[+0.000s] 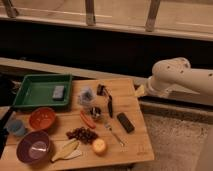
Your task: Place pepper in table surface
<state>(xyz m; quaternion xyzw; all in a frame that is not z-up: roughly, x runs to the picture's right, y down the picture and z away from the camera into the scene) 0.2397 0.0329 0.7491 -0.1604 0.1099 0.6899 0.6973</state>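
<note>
The pepper is a slim red-orange chili that lies on the light brown wooden table surface, near its middle. My gripper is open near the table's back right corner, well above the table top. The white arm bends in from the right, past the table's right edge. The gripper does not touch the pepper.
A green tray holding a grey block stands back left. In front of it are an orange bowl, a blue cup and a purple bowl. A banana, dark grapes, a round orange fruit, a fork and a black bar lie in front.
</note>
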